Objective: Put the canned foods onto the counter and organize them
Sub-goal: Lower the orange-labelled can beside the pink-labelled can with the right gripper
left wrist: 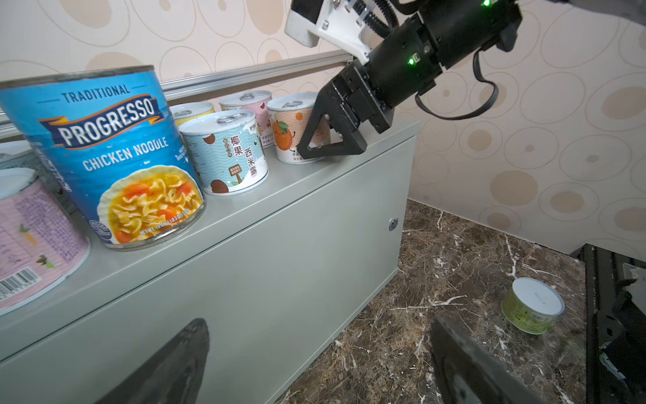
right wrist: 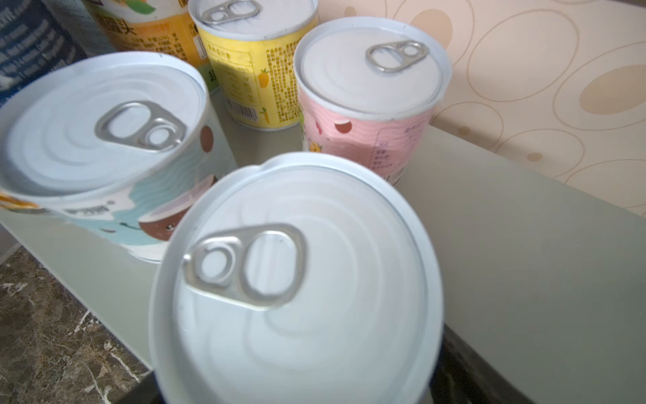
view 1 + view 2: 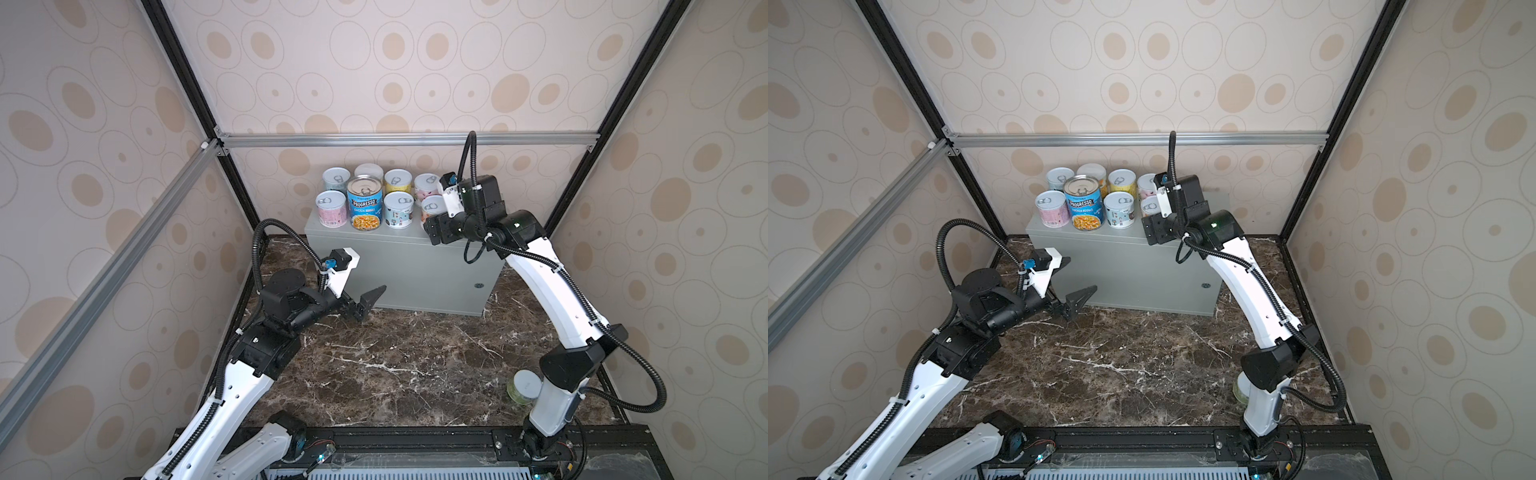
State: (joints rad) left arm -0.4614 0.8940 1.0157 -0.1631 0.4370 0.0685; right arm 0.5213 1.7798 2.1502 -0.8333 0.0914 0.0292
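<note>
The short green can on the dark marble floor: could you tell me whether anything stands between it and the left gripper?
Nothing visible does: only bare dark marble lies between the open left gripper and the short green can beside the right arm.

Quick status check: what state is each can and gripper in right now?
Counter: eight cans upright on top.
Orange can: upright on counter, front row.
Right gripper: astride orange can; grip unclear.
Green can: standing on marble surface, not yet placed.
Left gripper: open, empty.

Lab booth: aluminium frame point(image 3: 407, 139), wallpapered panels point(image 3: 374, 62)
</note>
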